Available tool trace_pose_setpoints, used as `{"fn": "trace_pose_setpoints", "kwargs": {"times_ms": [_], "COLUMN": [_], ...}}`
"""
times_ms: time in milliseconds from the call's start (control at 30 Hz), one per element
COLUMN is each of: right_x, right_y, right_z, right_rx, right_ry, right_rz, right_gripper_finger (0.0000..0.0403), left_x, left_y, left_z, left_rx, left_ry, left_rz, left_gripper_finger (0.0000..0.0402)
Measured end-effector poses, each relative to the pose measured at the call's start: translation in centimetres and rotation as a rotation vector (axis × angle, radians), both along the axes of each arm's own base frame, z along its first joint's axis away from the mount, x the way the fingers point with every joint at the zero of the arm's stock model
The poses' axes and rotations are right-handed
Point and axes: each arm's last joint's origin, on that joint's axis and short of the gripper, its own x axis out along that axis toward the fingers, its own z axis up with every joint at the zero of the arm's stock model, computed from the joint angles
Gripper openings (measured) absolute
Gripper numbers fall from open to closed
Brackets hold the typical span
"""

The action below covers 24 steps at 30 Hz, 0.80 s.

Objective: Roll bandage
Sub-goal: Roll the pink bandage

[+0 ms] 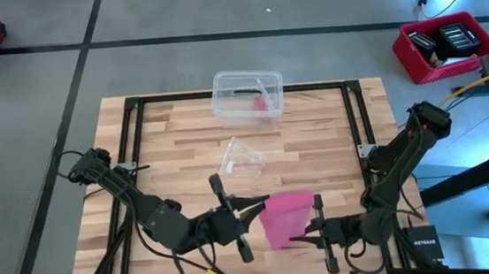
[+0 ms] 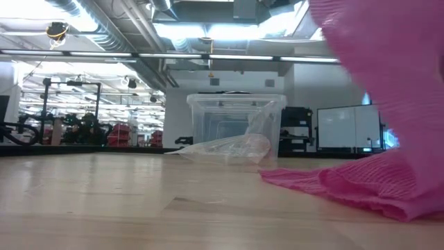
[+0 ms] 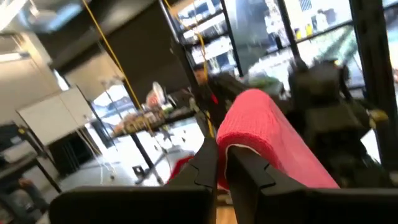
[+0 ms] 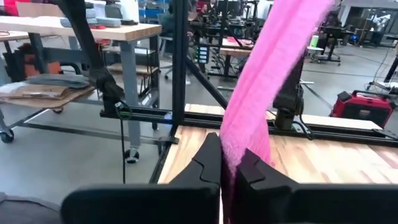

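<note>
High view shows the pale wooden slatted bench (image 1: pixel 184 160) first, with the clear plastic lidless box (image 1: pixel 248 96) at its twelve o'clock edge and a small crumpled clear plastic wrapper (image 1: pixel 243 157) near the centre. The pink soft fabric bandage (image 1: pixel 287 218) hangs as a loose band at about six o'clock, strung between both arms, its lower folds resting on the wood. The left end effector (image 3: pixel 222 167) is clamped on one end, and the right end effector (image 4: pixel 229 163) is closed on the band partway down. No rolled cylinder appears, so the rolling seems barely begun; nearly all remains.
</note>
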Motion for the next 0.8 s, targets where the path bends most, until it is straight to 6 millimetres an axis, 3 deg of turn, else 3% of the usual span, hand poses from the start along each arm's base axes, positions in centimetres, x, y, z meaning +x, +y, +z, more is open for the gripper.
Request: {"fn": "trace_pose_setpoints", "kwargs": {"times_ms": [267, 633, 800], "right_x": [0.3, 0.5, 0.5], "right_y": [0.4, 0.5, 0.4], "right_z": [-0.9, 0.3, 0.3], "right_rx": [-0.019, -0.013, -0.061], "right_ry": [0.020, -0.031, -0.036], "right_rz": [-0.019, -0.031, -0.077], "right_gripper_finger": [0.0002, 0.0031, 0.0071], "left_x": [-0.5, -0.2, -0.2], "left_y": [0.0, -0.9, -1.0], "left_z": [1.1, -1.1, -1.5], "left_rx": [0.028, 0.025, 0.002], "left_ry": [-0.060, 0.086, 0.106], "left_rz": [0.021, -0.096, -0.109], "left_gripper_finger": [0.0007, 0.0013, 0.0014]}}
